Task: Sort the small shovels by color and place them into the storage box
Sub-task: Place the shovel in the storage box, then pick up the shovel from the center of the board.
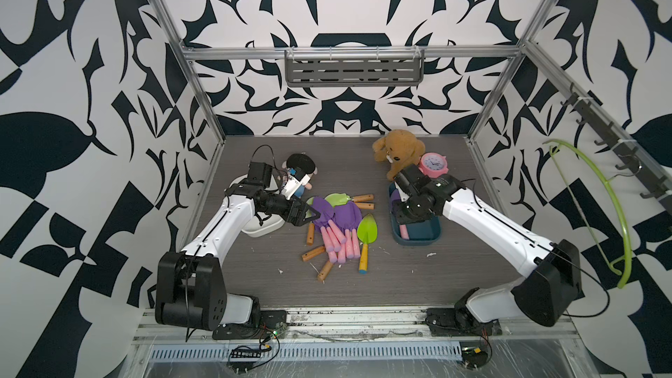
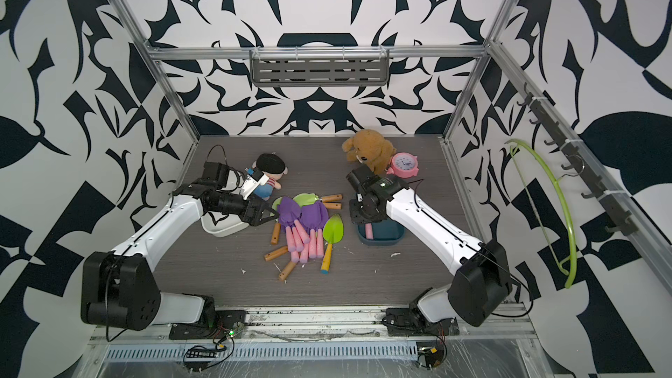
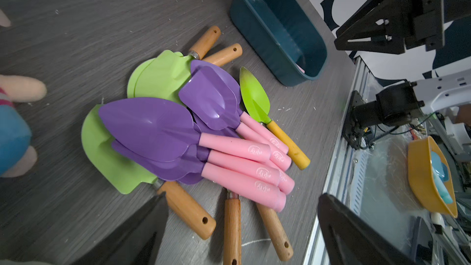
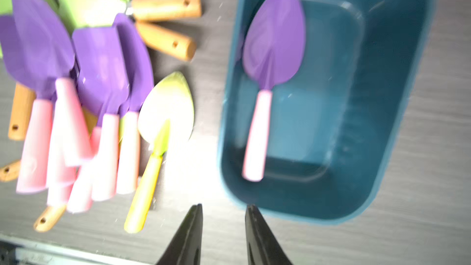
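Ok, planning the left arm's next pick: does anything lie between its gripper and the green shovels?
Yes. Purple shovels lie stacked over most green blades near the open left gripper; only the yellow-handled green shovel lies uncovered, toward the blue box.

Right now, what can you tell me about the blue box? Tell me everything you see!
The blue box is a deep teal tub, plastic-looking, oblong with rounded corners, open on top. It stands upright on the grey table, right of the shovel pile, not touching it. One purple shovel with a pink handle lies inside along a long wall. The right arm hangs over its far end.
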`<action>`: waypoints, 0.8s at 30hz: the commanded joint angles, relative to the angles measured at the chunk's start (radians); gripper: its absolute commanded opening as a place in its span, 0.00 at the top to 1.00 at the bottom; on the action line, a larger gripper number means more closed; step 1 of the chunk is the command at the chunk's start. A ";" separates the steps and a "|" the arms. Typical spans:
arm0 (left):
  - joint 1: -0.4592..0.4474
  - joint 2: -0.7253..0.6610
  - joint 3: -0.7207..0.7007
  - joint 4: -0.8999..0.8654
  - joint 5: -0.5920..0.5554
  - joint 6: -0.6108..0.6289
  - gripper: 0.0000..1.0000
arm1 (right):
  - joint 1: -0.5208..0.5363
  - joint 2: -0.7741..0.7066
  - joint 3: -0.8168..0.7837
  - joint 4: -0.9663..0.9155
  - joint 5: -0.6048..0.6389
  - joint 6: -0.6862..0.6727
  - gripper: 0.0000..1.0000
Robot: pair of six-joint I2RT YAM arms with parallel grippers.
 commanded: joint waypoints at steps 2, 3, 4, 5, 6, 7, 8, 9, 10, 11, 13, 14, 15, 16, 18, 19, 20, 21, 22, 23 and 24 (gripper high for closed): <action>0.011 -0.025 -0.026 -0.053 0.029 0.072 0.01 | 0.080 -0.011 -0.038 -0.030 0.010 0.123 0.66; 0.014 -0.027 -0.025 -0.052 0.025 0.072 0.01 | 0.102 -0.007 -0.048 -0.016 -0.001 0.144 0.66; 0.015 -0.027 -0.027 -0.052 0.025 0.072 0.01 | 0.120 -0.001 -0.058 0.000 -0.011 0.166 0.66; 0.016 -0.028 -0.027 -0.053 0.025 0.072 0.01 | 0.142 0.009 -0.067 0.015 -0.024 0.183 0.66; 0.016 -0.032 -0.029 -0.053 0.023 0.072 0.01 | 0.159 0.018 -0.072 0.023 -0.032 0.199 0.66; 0.018 -0.035 -0.030 -0.053 0.023 0.072 0.01 | 0.177 0.032 -0.076 0.028 -0.041 0.219 0.66; 0.019 -0.037 -0.033 -0.053 0.023 0.072 0.01 | 0.198 0.046 -0.081 0.032 -0.050 0.235 0.66; 0.019 -0.038 -0.035 -0.052 0.023 0.073 0.01 | 0.216 0.057 -0.084 0.038 -0.054 0.247 0.66; 0.022 -0.041 -0.036 -0.050 0.023 0.072 0.01 | 0.237 0.069 -0.092 0.048 -0.061 0.264 0.66; 0.022 -0.043 -0.039 -0.049 0.025 0.072 0.01 | 0.252 0.078 -0.103 0.064 -0.073 0.279 0.66; 0.025 -0.045 -0.045 -0.042 0.027 0.069 0.01 | 0.271 0.092 -0.127 0.104 -0.094 0.306 0.65; 0.026 -0.048 -0.046 -0.038 0.028 0.065 0.01 | 0.274 0.098 -0.137 0.126 -0.102 0.315 0.65; 0.027 -0.047 -0.048 -0.036 0.029 0.062 0.01 | 0.274 0.104 -0.140 0.142 -0.105 0.321 0.65; 0.029 -0.049 -0.048 -0.034 0.031 0.059 0.01 | 0.274 0.115 -0.133 0.152 -0.097 0.321 0.65; 0.031 -0.050 -0.052 -0.030 0.035 0.054 0.01 | 0.274 0.142 -0.098 0.169 -0.090 0.304 0.64; 0.031 -0.051 -0.051 -0.028 0.037 0.049 0.01 | 0.275 0.162 -0.074 0.173 -0.092 0.293 0.64; 0.031 -0.052 -0.053 -0.026 0.038 0.045 0.01 | 0.275 0.187 -0.048 0.170 -0.093 0.281 0.64; 0.032 -0.053 -0.054 -0.025 0.040 0.045 0.01 | 0.274 0.208 -0.025 0.165 -0.095 0.272 0.64; 0.033 -0.055 -0.056 -0.023 0.040 0.043 0.01 | 0.275 0.235 -0.003 0.162 -0.097 0.265 0.64; 0.036 -0.058 -0.058 -0.021 0.038 0.042 0.01 | 0.275 0.255 0.018 0.164 -0.107 0.261 0.64; 0.039 -0.060 -0.060 -0.020 0.037 0.040 0.01 | 0.276 0.268 0.032 0.173 -0.115 0.259 0.64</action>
